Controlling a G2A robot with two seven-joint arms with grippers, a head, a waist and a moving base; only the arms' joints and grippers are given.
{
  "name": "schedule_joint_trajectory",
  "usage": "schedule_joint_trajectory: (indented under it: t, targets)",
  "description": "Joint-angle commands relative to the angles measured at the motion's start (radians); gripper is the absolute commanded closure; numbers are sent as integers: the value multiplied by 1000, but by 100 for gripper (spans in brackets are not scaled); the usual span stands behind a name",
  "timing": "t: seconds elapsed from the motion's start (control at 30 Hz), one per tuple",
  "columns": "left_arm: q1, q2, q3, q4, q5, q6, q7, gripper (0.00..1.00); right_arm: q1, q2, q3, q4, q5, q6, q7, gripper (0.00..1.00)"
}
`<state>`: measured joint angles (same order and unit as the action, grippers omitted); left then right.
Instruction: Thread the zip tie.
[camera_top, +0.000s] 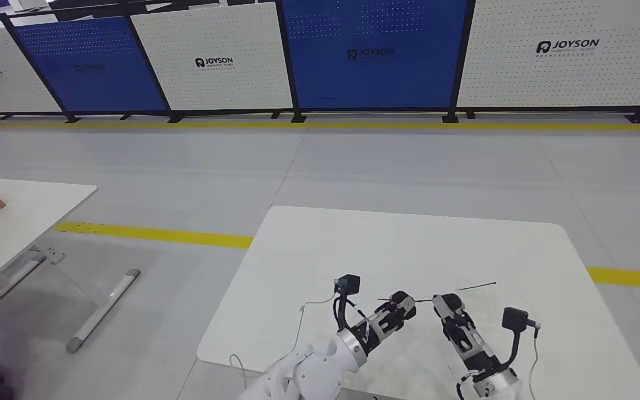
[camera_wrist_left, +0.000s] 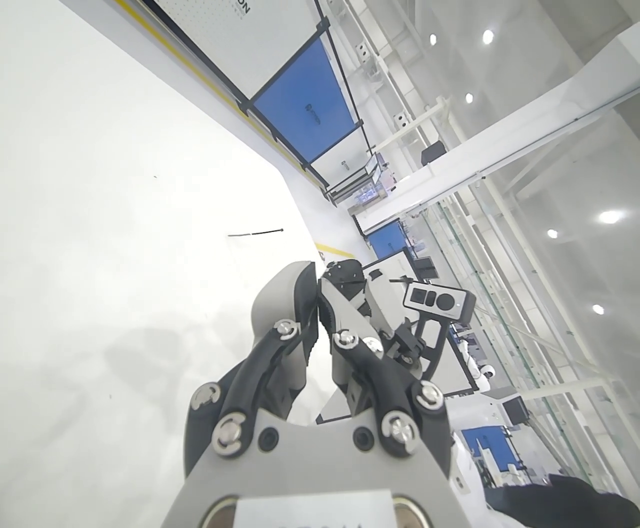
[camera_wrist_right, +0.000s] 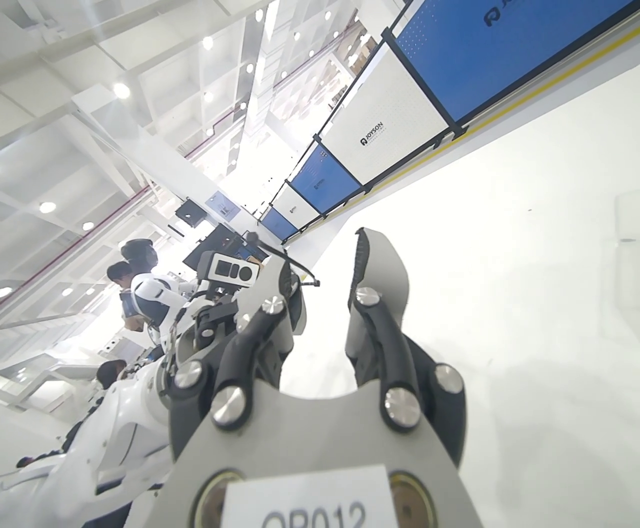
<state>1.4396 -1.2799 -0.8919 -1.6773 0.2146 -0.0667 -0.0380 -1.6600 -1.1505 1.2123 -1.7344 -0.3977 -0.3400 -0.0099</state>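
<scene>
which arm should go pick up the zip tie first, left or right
Left, and it already has: the left claw is shut on a zip tie, while the right claw is still open.

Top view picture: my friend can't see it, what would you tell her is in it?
A thin black zip tie lies on a white table, just beyond two robot grippers at the table's near edge. The left gripper is shut and the right gripper is open; the left one holds another zip tie.
</scene>
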Motion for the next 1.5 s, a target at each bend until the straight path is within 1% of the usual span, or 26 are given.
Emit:
schedule_joint_trajectory:
  t: [0.0, 0.03, 0.1, 0.2, 0.33, 0.4, 0.43, 0.47, 0.53, 0.7, 0.83, 1.13, 1.27, 1.37, 1.4, 1.47]
  targets:
    - [-1, -1, 0, 1, -2, 2, 2, 100, 0, 1, -1, 0, 0, 0, -1, 76]
    - [-2, -1, 0, 2, -3, 3, 3, 100, 1, 2, -1, -1, -1, 0, -1, 77]
    - [-2, -2, 1, 2, -4, 4, 5, 100, 1, 3, -2, -1, -1, 0, -1, 82]
    - [-2, -2, 1, 4, -5, 2, 7, 100, 1, 4, -3, -1, -1, 0, -3, 100]
    - [-1, -3, 1, 2, -5, -8, 9, 100, 2, 7, -6, -2, 5, 0, -5, 100]
    - [1, -2, 1, 1, -3, -20, 7, 100, 3, 8, -9, -5, 18, 0, 5, 100]
    - [1, -2, 1, 1, -2, -23, 5, 100, 3, 9, -12, -8, 34, 0, 20, 100]
    - [1, -2, 2, 1, -2, -25, 2, 100, 4, 11, -18, -15, 73, 0, 52, 100]
    - [1, -2, 6, -1, 1, -28, -2, 100, 12, 16, -4, -21, 126, 0, 100, 100]
    - [1, -3, 9, -4, -5, -39, -15, 100, 12, 24, 14, -25, 167, 0, 127, 100]
    - [5, -1, 5, -11, -11, -48, -24, 100, 14, 28, 17, -17, 172, 0, 127, 100]
    - [15, 3, -5, -16, -18, -65, -43, 100, 30, 32, 2, 0, 162, 0, 138, 100]
    - [16, 4, -5, -15, -17, -65, -44, 100, 34, 34, -3, 5, 148, 0, 128, 100]
    - [14, 5, -6, -11, 0, -51, -43, 100, 34, 34, -7, 7, 131, 0, 106, 100]
    - [14, 5, -3, -9, 13, -45, -46, 89, 34, 34, -8, 8, 124, 0, 98, 100]
    - [15, 6, 1, -12, 35, -38, -40, 60, 33, 34, -9, 13, 96, 0, 73, 100]
